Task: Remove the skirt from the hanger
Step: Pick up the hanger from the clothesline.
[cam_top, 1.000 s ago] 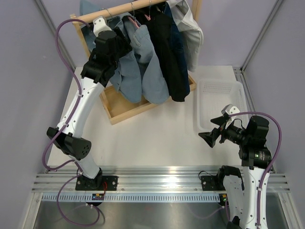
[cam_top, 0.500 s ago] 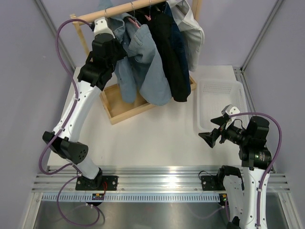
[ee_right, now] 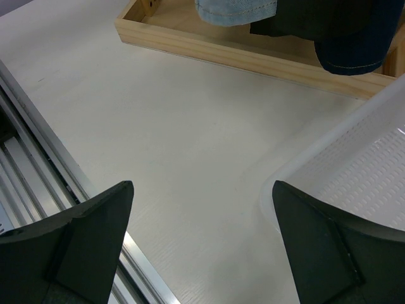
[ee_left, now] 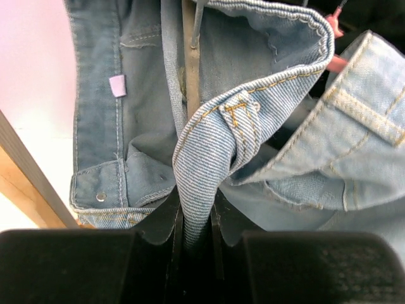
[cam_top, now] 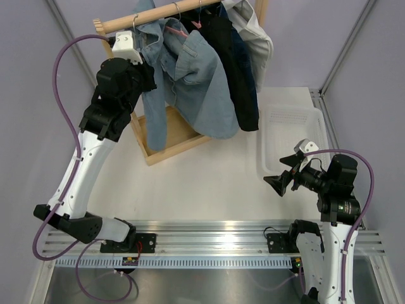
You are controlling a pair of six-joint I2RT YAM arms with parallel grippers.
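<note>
The light blue denim skirt [cam_top: 201,85] hangs from the wooden rail [cam_top: 158,14], its waist lying open round a brown hanger [cam_top: 180,28]. My left gripper [cam_top: 144,68] is up at the rail's left end, shut on a fold of the skirt's waistband [ee_left: 212,149]. In the left wrist view the denim fold runs straight down between the left gripper's [ee_left: 195,212] jaws. A pink hanger tip [ee_left: 337,61] pokes out at the upper right, and a thin metal hook [ee_left: 197,28] shows above. My right gripper [cam_top: 279,183] hovers well above the table, open and empty [ee_right: 202,221].
Another denim garment hangs right of the skirt. Dark garments [cam_top: 237,69] and a white shirt [cam_top: 258,38] hang right of the skirt. The rack's wooden base tray [cam_top: 158,151] sits below. A white perforated tray [cam_top: 294,120] lies by the right gripper.
The left gripper has shut on the skirt's waistband and drawn left and toward the near side, pulling the denim with it. The right arm has not moved.
</note>
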